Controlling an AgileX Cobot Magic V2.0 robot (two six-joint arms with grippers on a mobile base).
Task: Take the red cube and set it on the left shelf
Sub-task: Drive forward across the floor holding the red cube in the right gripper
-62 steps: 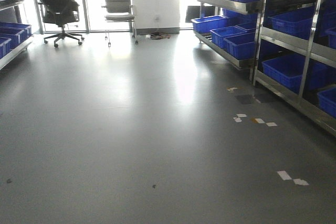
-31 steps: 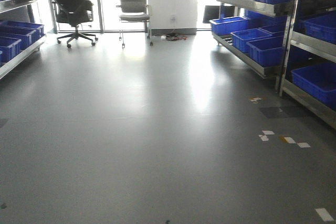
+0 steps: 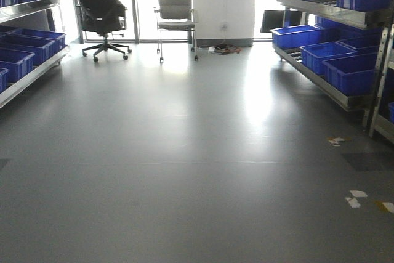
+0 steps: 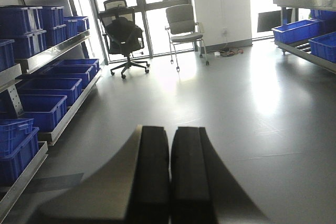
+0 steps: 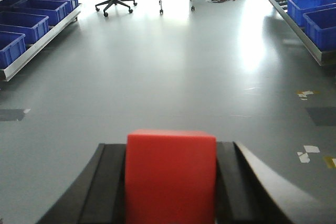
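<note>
View swung left; right pincer [image 5: 170, 153] clamps smooth red cube [image 5: 170, 182]; left pincer [image 4: 169, 135] closed, empty.

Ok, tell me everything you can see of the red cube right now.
The red cube shows only in the right wrist view: a plain, matte, evenly red block, no markings visible, slightly blurred. One flat face is toward the camera, sitting square. It is clamped between the black fingers of the right gripper, one against each side, held above the grey floor. Its lower edge runs out of frame.
</note>
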